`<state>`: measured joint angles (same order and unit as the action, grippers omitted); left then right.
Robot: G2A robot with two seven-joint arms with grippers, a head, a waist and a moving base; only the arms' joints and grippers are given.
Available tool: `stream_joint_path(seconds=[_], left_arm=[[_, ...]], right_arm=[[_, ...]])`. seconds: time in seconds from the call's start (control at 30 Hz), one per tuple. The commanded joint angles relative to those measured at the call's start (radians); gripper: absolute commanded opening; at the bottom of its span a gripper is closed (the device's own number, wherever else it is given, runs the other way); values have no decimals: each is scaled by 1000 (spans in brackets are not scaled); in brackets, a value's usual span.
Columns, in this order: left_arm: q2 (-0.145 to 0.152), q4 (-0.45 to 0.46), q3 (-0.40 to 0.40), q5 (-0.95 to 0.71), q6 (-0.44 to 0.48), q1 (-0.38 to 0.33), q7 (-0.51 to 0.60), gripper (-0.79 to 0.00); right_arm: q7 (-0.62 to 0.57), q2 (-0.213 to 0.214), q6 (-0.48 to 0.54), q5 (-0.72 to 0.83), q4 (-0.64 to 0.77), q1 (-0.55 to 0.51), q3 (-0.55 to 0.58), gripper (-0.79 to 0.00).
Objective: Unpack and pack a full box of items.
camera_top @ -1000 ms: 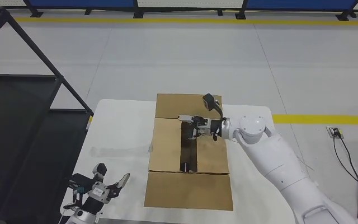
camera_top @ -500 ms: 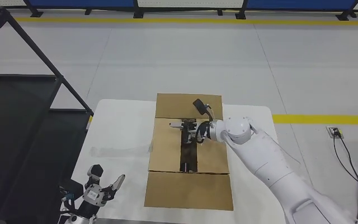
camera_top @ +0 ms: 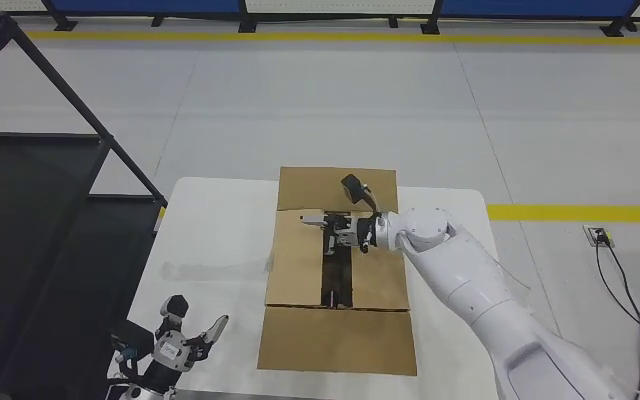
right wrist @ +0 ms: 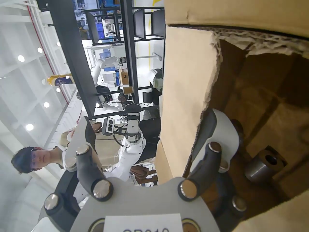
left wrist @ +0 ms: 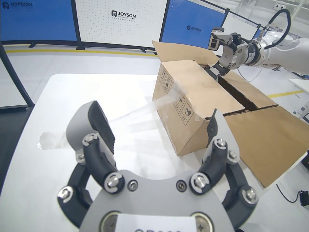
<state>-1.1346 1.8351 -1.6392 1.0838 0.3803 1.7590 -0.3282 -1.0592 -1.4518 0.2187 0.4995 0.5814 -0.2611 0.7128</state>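
Right gripper [right wrist: 149,121] wide astride flap [right wrist: 186,73]; inner finger [right wrist: 222,131] partly hidden. Box [camera_top: 300,260] interior dark beyond it. Left gripper [left wrist: 154,109] wide, empty.

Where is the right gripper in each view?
Top view: right gripper over the cardboard box, at its slot.
Left wrist view: right gripper across the box, at the slot.
Right wrist view: right gripper astride a flap beside the slot.
Shared landmark: the slot.

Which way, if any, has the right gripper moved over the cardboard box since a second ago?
Yes. In the top view the right gripper has shifted to the robot's left, across the dark gap in the cardboard box.
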Motion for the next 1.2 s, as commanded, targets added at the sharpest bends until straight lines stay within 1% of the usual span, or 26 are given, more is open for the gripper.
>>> stream_joint_path(seconds=[0.0,0.07,0.2,0.37,0.57,0.67,0.8,0.93,1.17], left_arm=[[-1,10,1,10,-3,4,2,0],[-1,30,2,58,-31,9,3,0],[-2,80,21,150,-58,23,8,0],[-4,138,53,258,-105,29,33,0],[-11,179,120,342,-189,-1,100,0],[-14,184,151,382,-210,-20,134,0],[-19,172,179,384,-232,-56,173,0],[-23,161,194,378,-245,-88,204,0],[-26,151,203,369,-238,-124,230,0]], right_arm=[[-19,-4,19,19,-8,3,10,0],[-26,-8,27,35,-12,7,19,0],[-29,-17,36,57,0,12,31,0],[-24,-31,34,42,38,19,24,0],[-8,-50,65,45,83,20,22,0],[-5,-58,80,42,94,20,22,0],[-7,-67,81,31,101,24,19,0],[-13,-76,86,22,100,27,16,0],[-42,-91,110,1,91,34,9,0]])
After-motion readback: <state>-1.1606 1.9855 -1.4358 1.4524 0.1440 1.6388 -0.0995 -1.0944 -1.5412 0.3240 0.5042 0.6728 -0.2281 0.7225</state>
